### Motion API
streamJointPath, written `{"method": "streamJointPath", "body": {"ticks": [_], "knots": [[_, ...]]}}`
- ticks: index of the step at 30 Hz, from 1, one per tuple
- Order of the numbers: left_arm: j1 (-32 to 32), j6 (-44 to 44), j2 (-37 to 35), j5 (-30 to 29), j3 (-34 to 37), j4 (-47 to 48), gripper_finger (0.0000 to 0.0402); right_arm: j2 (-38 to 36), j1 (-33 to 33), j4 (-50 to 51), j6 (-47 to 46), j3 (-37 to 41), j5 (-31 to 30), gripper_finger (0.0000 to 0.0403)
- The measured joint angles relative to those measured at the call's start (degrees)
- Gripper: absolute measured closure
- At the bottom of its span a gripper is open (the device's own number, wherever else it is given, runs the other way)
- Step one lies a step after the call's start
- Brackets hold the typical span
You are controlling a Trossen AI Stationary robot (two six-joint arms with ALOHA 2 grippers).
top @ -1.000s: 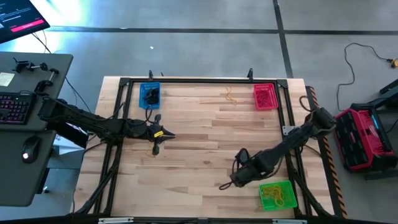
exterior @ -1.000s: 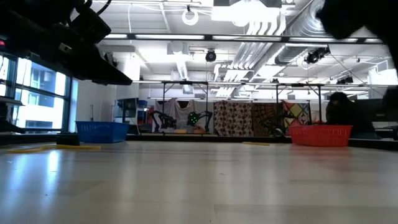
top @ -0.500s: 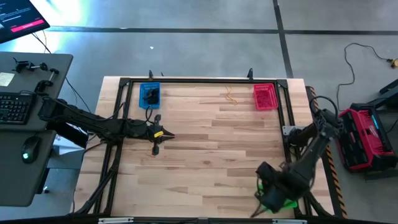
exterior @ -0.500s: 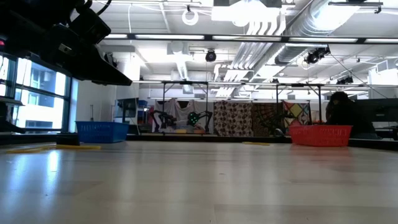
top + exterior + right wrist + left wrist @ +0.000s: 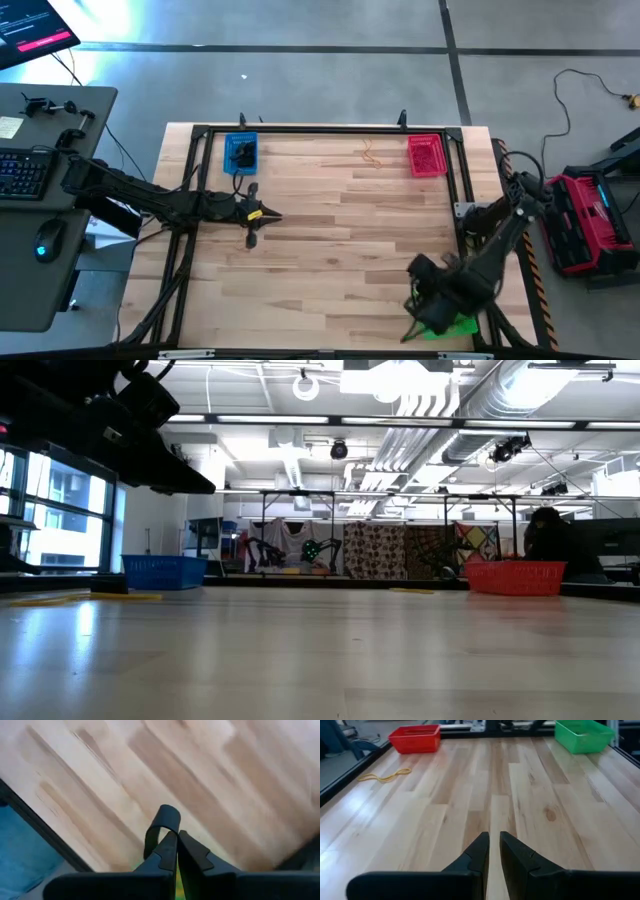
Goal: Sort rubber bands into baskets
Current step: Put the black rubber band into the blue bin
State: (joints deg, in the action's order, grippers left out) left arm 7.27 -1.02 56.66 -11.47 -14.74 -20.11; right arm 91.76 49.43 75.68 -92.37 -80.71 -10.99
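Note:
My right gripper [image 5: 176,837] hangs near the table's near right corner, over the green basket [image 5: 458,327], which my arm mostly covers. It is shut on a black rubber band [image 5: 161,820]. My left gripper [image 5: 494,845] waits shut at the table's left side, holding nothing. A yellow-orange rubber band [image 5: 370,155] lies flat on the wood at the far side, next to the red basket [image 5: 426,155]. The blue basket [image 5: 242,153] at the far left has dark bands in it. My right gripper pinches the black rubber band between its two fingertips at one end of the loop [image 5: 169,834]. The fingers point almost straight down. The rest of the loop sticks out past the fingertips, lifted clear of the table.
A black metal frame [image 5: 320,130] runs round the tabletop. The wide middle of the wood shows nothing on it. A red and black case [image 5: 585,220] stands on the floor beyond the right edge, and a desk with a keyboard [image 5: 20,170] beyond the left edge.
My right gripper has risen from the wood left of the green basket and swung toward the table's right and near edges, and now stands over that basket. It has also rolled somewhat. The left arm has kept still.

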Motion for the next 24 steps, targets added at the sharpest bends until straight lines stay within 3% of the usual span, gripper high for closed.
{"method": "streamJointPath", "body": {"ticks": [3,11,18,24], "knots": [[-0.2,-1.6,0.0,-0.2,0.0,-1.2,0.0367,-0.7,-4.5,-2.4,10.1,0.0,-2.6,0.0403],[-0.2,-5.3,0.0,7.9,0.0,-4.2,0.0367,-0.8,-20.4,-13.2,46.9,0.0,-7.4,0.0403],[-0.2,-5.0,0.0,2.6,0.0,-5.6,0.0364,-0.8,-32.5,-25.3,74.1,0.0,-8.9,0.0403],[-0.2,-4.9,0.0,0.3,0.0,-7.7,0.0342,-0.3,-41.6,-36.6,91.0,0.0,-2.1,0.0403]]}}
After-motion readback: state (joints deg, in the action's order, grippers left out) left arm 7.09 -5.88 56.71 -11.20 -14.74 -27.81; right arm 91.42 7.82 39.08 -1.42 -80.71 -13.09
